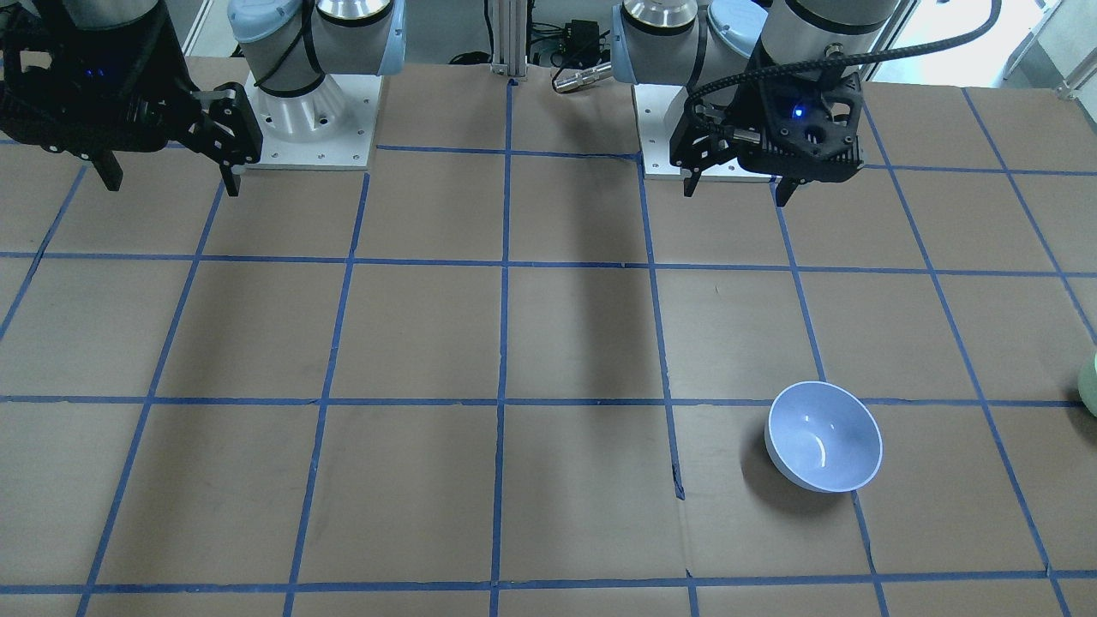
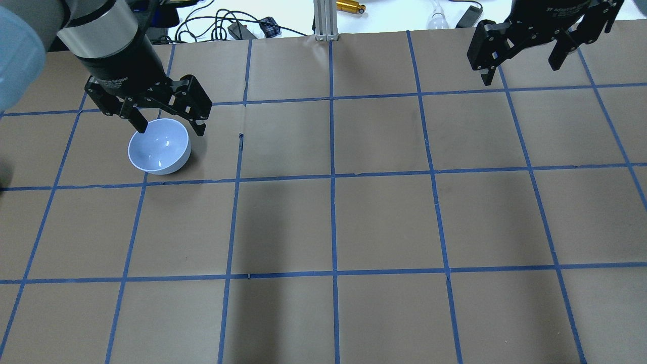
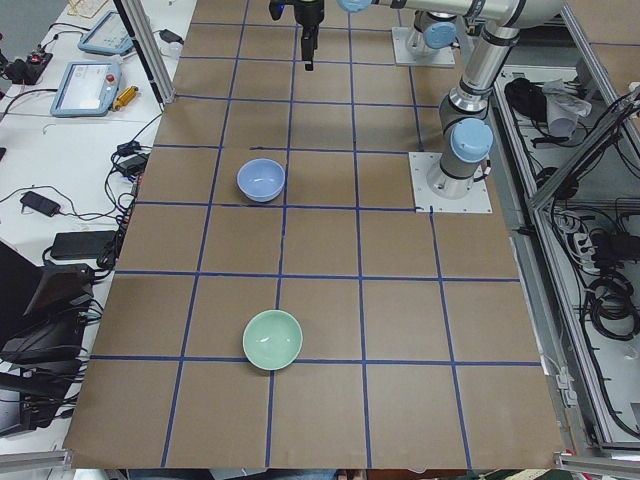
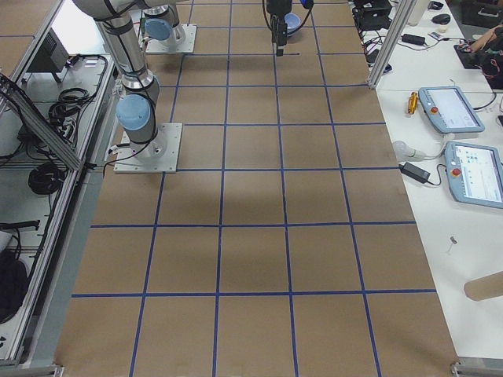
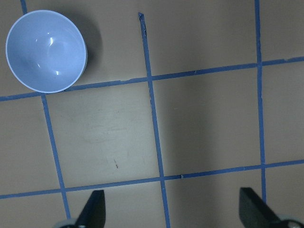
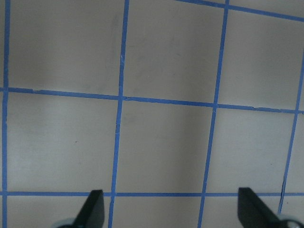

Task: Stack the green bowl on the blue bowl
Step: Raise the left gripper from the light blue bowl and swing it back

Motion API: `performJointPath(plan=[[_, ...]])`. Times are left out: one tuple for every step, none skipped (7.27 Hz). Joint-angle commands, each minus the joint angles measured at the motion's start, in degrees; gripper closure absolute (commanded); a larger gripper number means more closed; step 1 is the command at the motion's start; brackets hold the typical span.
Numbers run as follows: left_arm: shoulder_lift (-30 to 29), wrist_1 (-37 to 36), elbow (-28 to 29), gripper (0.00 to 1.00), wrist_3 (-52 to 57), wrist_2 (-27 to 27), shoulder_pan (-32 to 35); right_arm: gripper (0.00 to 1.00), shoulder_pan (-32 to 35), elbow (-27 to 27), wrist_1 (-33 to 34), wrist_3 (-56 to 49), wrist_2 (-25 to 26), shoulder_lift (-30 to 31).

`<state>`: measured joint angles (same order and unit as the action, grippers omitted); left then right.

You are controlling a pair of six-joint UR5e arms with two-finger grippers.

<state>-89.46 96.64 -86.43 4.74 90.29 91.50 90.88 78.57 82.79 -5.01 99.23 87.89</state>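
The blue bowl stands upright and empty on the brown table, on my left side; it also shows in the overhead view and the left wrist view. The green bowl stands upright nearer the table's left end, about two grid squares from the blue bowl. Only its edge shows in the front view, and it is outside the overhead view. My left gripper is open and empty, high above the table beside the blue bowl. My right gripper is open and empty, raised on the far right.
Blue tape lines grid the brown table cover. The arms' base plates stand along the robot's side. An aluminium post, cables and teach pendants sit beyond the table's far edge.
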Motion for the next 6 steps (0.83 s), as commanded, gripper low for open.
performJointPath(plan=[[-0.3, -0.5, -0.1, 0.00, 4.8, 0.1, -1.4, 0.00, 0.0, 0.0, 0.0, 0.0, 0.0, 0.0], [-0.3, -0.2, -0.2, 0.00, 9.2, 0.2, -3.6, 0.00, 0.0, 0.0, 0.0, 0.0, 0.0, 0.0], [0.2, -0.2, -1.3, 0.00, 12.8, 0.1, -5.4, 0.00, 0.0, 0.0, 0.0, 0.0, 0.0, 0.0], [0.3, -0.3, -2.2, 0.00, 17.0, 0.1, -8.2, 0.00, 0.0, 0.0, 0.0, 0.0, 0.0, 0.0], [0.4, -0.2, -2.3, 0.00, 22.6, 0.5, -11.7, 0.00, 0.0, 0.0, 0.0, 0.0, 0.0, 0.0], [0.3, -0.4, -2.4, 0.00, 29.3, 2.4, -15.4, 0.00, 0.0, 0.0, 0.0, 0.0, 0.0, 0.0]])
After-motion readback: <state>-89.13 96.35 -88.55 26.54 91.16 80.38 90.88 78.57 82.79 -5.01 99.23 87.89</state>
